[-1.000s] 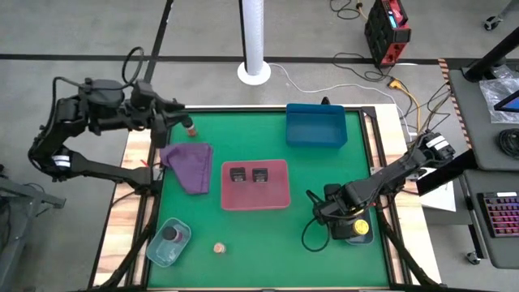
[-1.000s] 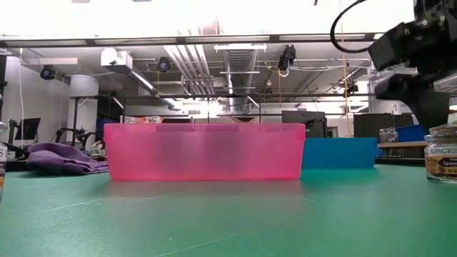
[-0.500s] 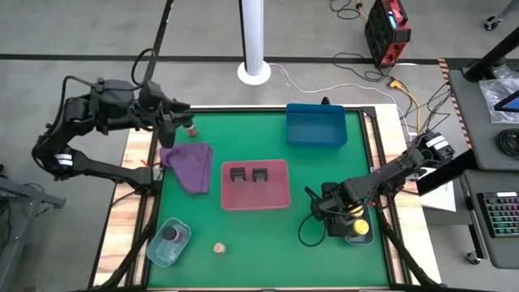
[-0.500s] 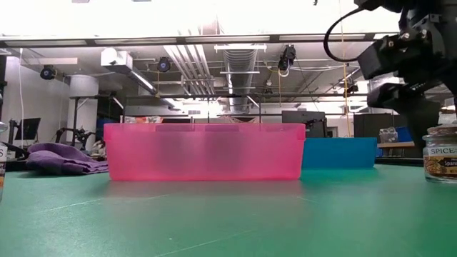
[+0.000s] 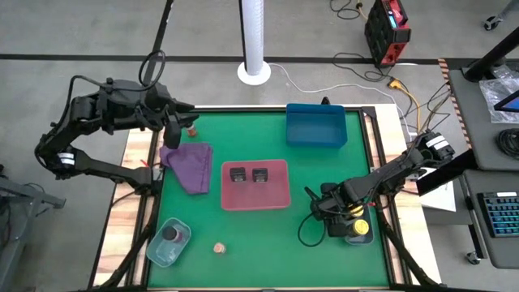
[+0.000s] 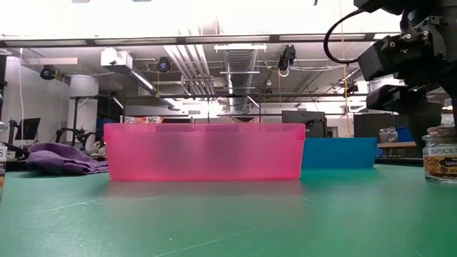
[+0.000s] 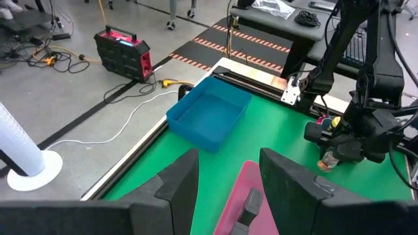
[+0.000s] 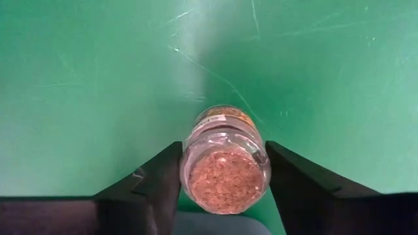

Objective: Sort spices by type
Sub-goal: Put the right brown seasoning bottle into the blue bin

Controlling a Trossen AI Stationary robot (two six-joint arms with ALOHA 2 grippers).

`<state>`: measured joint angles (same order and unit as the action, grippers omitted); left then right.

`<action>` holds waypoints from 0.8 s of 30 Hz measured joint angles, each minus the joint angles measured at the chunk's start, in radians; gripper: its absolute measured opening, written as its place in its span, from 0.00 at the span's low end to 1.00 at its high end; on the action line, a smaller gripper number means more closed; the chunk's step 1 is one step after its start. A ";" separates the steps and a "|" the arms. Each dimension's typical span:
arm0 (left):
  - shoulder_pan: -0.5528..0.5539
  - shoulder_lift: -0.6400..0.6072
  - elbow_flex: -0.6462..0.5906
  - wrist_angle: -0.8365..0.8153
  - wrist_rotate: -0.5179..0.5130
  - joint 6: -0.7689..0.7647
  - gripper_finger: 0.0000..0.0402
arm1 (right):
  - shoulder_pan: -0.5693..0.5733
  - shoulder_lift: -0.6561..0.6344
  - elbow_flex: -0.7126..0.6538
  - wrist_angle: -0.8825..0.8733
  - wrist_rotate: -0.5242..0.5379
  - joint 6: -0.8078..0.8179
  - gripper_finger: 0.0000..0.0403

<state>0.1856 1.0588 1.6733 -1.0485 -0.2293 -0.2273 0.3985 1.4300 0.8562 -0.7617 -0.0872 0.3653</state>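
At the near edge of the green table (image 5: 268, 259), a small tan-topped jar (image 5: 219, 247) stands alone on the mat, and to its left a clear pale-blue tray (image 5: 168, 242) holds a dark shaker (image 5: 171, 234). On the near right, the right gripper (image 5: 331, 221) is low over the mat beside a grey-blue tray (image 5: 360, 233) that holds a yellow-capped jar (image 5: 357, 228). Its two fingers (image 8: 157, 186) sit close on either side of a glass spice jar (image 8: 225, 170) with a brownish top, which stands upright on the mat; the fingers look to be touching the glass, closed around it. In the low view the same jar (image 6: 441, 155) shows at the right edge, labelled, under the dark gripper body.

In the middle of the table the pink tray (image 5: 255, 185) holds two black square tins (image 5: 238, 173) side by side. To its left lies a crumpled purple cloth (image 5: 190, 165).

Farther back, the blue tray (image 5: 315, 126) sits at the far right of the mat. At the far left corner the left gripper (image 5: 173, 136) hangs above the cloth's edge, its fingers (image 7: 177, 186) spread apart and holding nothing. Just beside it a small brown-topped shaker (image 5: 193, 128) stands on the mat.
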 joint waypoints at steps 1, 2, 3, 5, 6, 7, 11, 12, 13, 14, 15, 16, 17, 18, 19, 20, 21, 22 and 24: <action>0.000 0.000 0.000 0.000 0.000 0.006 0.36 | 0.000 0.000 0.000 0.003 0.000 0.000 0.47; 0.000 0.000 0.000 0.000 -0.001 0.009 0.36 | 0.000 0.000 0.000 0.006 0.000 0.000 0.45; 0.000 0.000 0.000 0.000 -0.001 0.012 0.36 | 0.000 0.000 0.000 0.009 -0.005 0.000 0.43; 0.000 0.000 0.000 0.000 -0.001 0.017 0.36 | 0.000 0.000 0.000 0.012 -0.014 0.006 0.41; 0.000 0.000 0.000 0.001 -0.001 0.021 0.36 | 0.000 0.000 0.000 0.012 -0.015 0.013 0.41; 0.000 0.000 0.000 0.000 -0.001 0.028 0.36 | 0.000 -0.001 0.000 0.013 -0.017 0.021 0.41; 0.000 0.000 0.000 0.001 -0.001 0.053 0.36 | -0.011 -0.003 0.027 -0.009 -0.033 0.061 0.41; 0.000 0.000 0.000 0.002 -0.001 0.062 0.36 | -0.021 -0.003 0.050 -0.024 -0.036 0.067 0.41; 0.000 0.000 0.000 0.005 -0.001 0.071 0.36 | -0.036 -0.005 0.079 -0.042 -0.036 0.075 0.41; 0.000 0.000 0.000 0.009 -0.001 0.082 0.36 | -0.054 -0.007 0.115 -0.066 -0.034 0.080 0.41; 0.000 0.000 0.000 0.011 -0.005 0.096 0.36 | -0.074 -0.007 0.152 -0.101 -0.030 0.080 0.41; 0.000 0.000 0.000 0.012 -0.015 0.110 0.36 | -0.097 -0.006 0.192 -0.141 -0.028 0.080 0.41; 0.000 0.001 0.000 0.013 -0.031 0.126 0.36 | -0.125 -0.003 0.236 -0.179 -0.029 0.080 0.41; 0.000 0.002 0.000 0.014 -0.053 0.142 0.36 | -0.157 -0.001 0.281 -0.210 -0.029 0.083 0.41; 0.000 0.004 0.000 0.014 -0.076 0.158 0.36 | -0.191 0.001 0.326 -0.237 -0.029 0.086 0.41; 0.000 0.006 0.000 0.014 -0.100 0.174 0.36 | -0.230 0.005 0.371 -0.266 -0.029 0.087 0.41; 0.000 0.008 0.000 0.014 -0.123 0.191 0.36 | -0.270 0.009 0.412 -0.295 -0.026 0.088 0.41; 0.000 0.010 0.000 0.014 -0.146 0.211 0.36 | -0.312 0.012 0.451 -0.318 -0.018 0.088 0.41; 0.000 0.014 0.000 0.015 -0.181 0.256 0.36 | -0.398 0.026 0.523 -0.339 -0.005 0.088 0.41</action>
<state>0.1860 1.0723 1.6733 -1.0336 -0.4100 0.0288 0.0003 1.4560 1.3790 -1.1004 -0.0919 0.4531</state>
